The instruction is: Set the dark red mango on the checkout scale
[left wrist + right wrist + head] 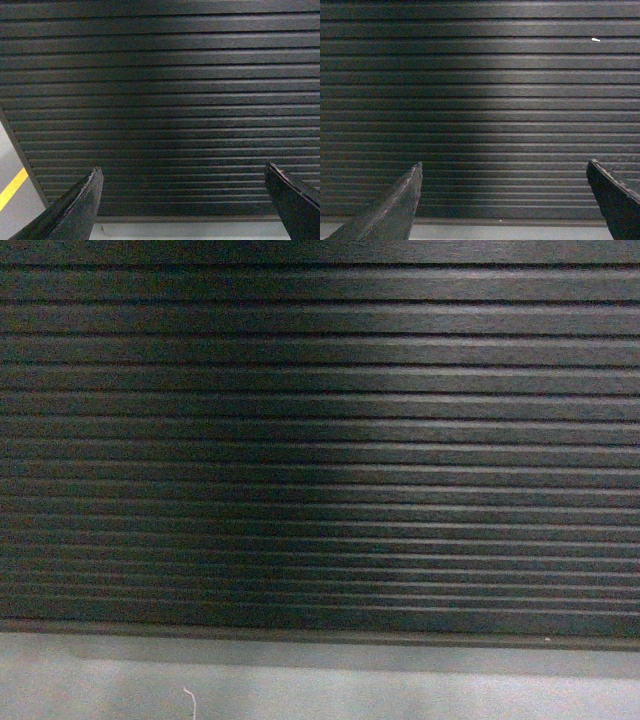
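Though both arms are up, you hold nothing yet: the left gripper (182,200) is spread wide and empty, and the right gripper (504,197) likewise, each showing only two dark, scuffed, wedge-shaped fingers (75,210) at the frame's lower corners. Past the tips lies a strip of pale grey floor (320,690), smooth and matt, with a yellow line (12,187) at the left wrist view's edge. Beyond that, filling every view, stands the checkout (320,440) front: dark panel, horizontal ribs, a faint brushed sheen where light falls across it, and a plain lower rail above the floor.

You cannot see the mango or the scale from here; neither shows in any view. I judge you are at the approach step, parked close against the counter's face with picking not begun. The next move likely calls for raising your view or arms to find the countertop, locate the fruit, and only then close a claw on its smooth skin gently.
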### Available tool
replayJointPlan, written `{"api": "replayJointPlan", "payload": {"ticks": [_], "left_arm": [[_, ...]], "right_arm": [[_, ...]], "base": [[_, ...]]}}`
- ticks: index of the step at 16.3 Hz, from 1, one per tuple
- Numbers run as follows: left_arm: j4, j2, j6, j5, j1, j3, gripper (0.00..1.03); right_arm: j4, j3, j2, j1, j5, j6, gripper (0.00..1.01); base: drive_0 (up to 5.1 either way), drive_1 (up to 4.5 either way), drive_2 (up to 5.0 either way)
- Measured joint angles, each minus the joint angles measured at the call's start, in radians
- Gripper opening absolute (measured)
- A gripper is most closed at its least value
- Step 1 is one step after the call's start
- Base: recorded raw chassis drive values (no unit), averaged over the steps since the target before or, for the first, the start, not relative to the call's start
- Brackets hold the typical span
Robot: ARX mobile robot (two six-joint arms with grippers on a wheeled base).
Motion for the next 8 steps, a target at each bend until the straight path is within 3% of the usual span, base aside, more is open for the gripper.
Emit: {"api": "replayJointPlan", "payload": {"ticks": [8], "left_arm": [[0.000,0.000,0.000,0.000,0.000,0.000,0.98]], "right_arm": [[-0.001,0.000,0.000,0.000,0.000,0.000,0.98]], "base": [[0.0,0.00,0.0]]}}
